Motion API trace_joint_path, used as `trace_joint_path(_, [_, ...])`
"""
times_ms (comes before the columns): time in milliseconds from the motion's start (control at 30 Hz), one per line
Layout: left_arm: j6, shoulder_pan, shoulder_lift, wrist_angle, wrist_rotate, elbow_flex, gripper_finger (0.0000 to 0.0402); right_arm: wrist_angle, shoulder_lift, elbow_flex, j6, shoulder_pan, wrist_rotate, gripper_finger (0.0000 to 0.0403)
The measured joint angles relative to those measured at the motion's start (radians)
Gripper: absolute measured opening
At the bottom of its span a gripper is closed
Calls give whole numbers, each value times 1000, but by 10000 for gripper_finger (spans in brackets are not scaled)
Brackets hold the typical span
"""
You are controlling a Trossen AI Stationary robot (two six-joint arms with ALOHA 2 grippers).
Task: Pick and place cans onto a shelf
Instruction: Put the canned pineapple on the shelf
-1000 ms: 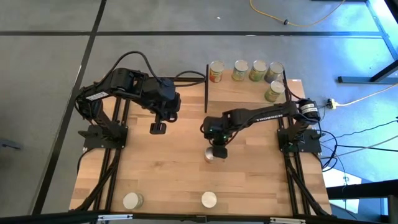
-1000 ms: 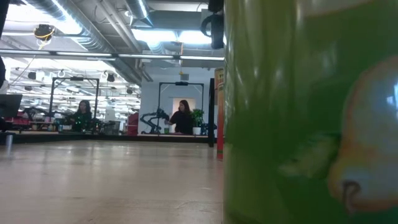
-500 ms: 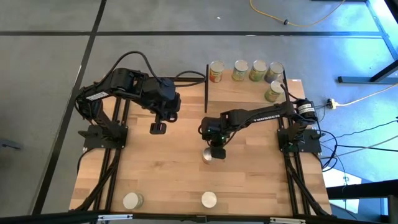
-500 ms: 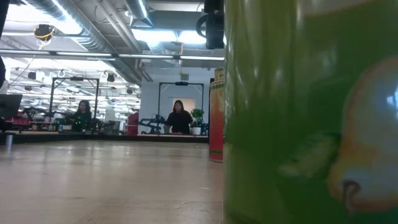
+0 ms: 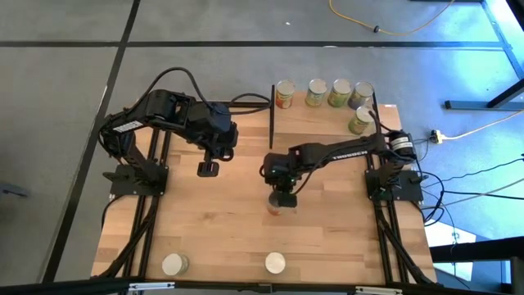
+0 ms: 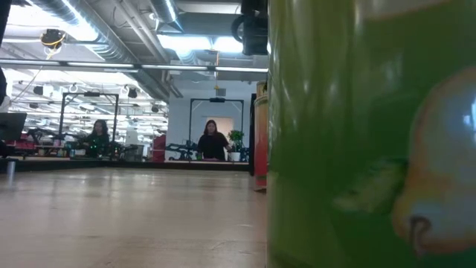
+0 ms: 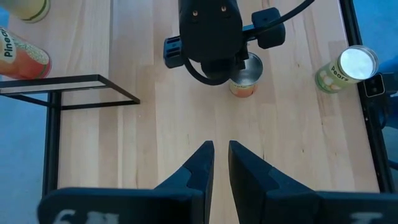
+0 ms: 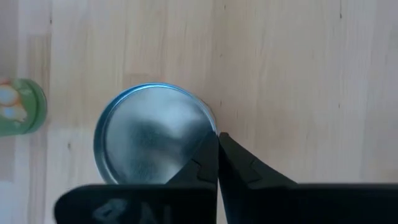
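Right gripper hangs over the middle of the table, right above a can with an orange label. Its two fingers are pressed together with nothing between them, and their tips sit over the edge of the can's shiny top (they are not around the can). That can stands upright on the wood.

Left gripper waits over the left half of the table, well apart from any can. Its fingers are almost touching, with a thin gap, and hold nothing.

Five cans stand on the shelf at the far right side of the table: four in a row along its back edge and one just in front of the last. Two more cans stand near the front edge of the table. One of them, a green one, fills the right half of the low view.
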Motion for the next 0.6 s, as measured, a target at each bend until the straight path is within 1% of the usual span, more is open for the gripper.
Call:
trace_joint_path(167, [0, 0, 0, 0, 0, 0, 41, -102, 8, 66, -37, 0, 9, 2])
trace_joint_path(267, [0, 0, 0, 0, 0, 0, 41, -157, 9, 96, -66, 1, 32, 1])
trace_joint_path(600, [0, 0, 0, 0, 0, 0, 41, -235, 7, 104, -139, 0, 32, 0])
